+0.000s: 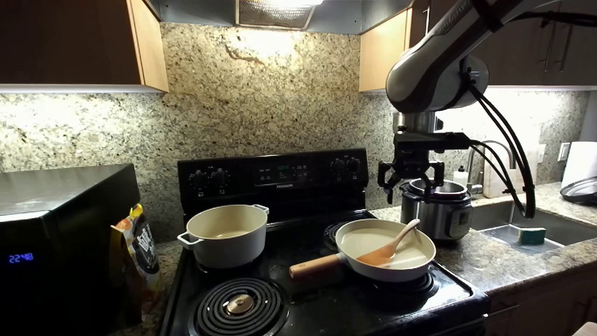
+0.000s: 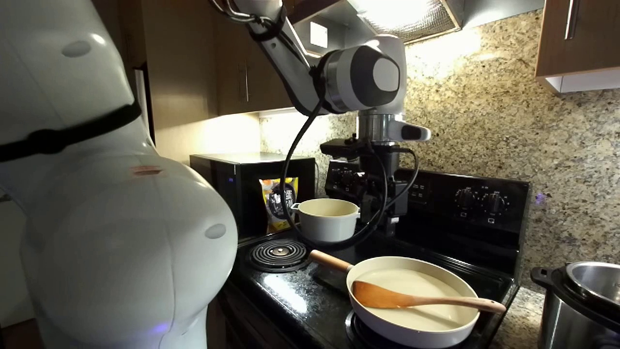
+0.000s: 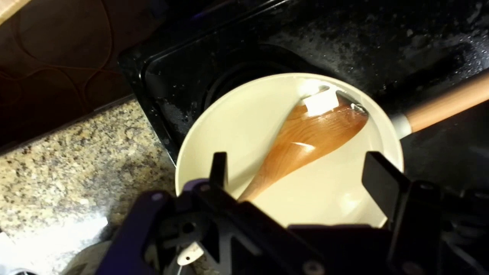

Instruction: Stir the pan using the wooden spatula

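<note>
In both exterior views the cream-white pan sits on a stove burner, its wooden handle pointing away from the steel cooker. The wooden spatula lies with its broad blade inside the pan and its handle leaning over the rim. My gripper hangs in the air above the pan, pointing down. Seen in the wrist view, the gripper is open, its fingers wide apart over the pan and touching nothing. The spatula's blade shows ahead of them; much of its handle is hidden behind the gripper.
A deeper two-handled pot stands on the rear burner by the microwave. Beside the stove, on the counter, is a steel cooker. Against the microwave leans a snack bag. A sponge sits at the sink.
</note>
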Robot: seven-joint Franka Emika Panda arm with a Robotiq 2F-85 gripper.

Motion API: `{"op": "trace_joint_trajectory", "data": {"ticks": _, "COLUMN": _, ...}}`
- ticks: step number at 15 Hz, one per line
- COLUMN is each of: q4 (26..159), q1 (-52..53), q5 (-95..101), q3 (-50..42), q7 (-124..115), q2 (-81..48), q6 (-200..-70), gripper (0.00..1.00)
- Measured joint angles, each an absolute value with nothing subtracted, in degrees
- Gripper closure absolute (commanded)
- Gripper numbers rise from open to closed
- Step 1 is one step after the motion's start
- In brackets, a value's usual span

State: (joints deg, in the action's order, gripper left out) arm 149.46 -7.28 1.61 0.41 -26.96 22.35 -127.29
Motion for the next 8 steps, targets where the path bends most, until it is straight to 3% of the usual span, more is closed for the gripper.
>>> {"op": "trace_joint_trajectory", "data": {"ticks": 3, "q4": 149.8, "q1": -3.0, "q5": 1.6, "q3": 3.4, "q7": -25.8, "q2": 26.7, "q6": -126.7, "gripper": 0.61}}
{"op": "trace_joint_trajectory", "data": {"ticks": 4, "q4": 149.9, "q1": -1.4, "q5": 1.6, "q3": 4.9, "q7": -25.8, "q2": 28.6, "q6": -126.0, "gripper": 0.41}}
{"op": "trace_joint_trajectory", "data": {"ticks": 7, "q4": 150.2, "q1": 1.7, "q5": 1.6, "q3": 8.4, "q7": -25.8, "q2": 33.4, "q6": -124.1, "gripper": 0.60}}
{"op": "trace_joint_trajectory", "data": {"ticks": 8, "q4": 150.5, "q1": 1.8, "q5": 1.6, "q3": 8.5, "q7": -25.8, "q2": 34.1, "q6": -124.0, "gripper": 0.60}}
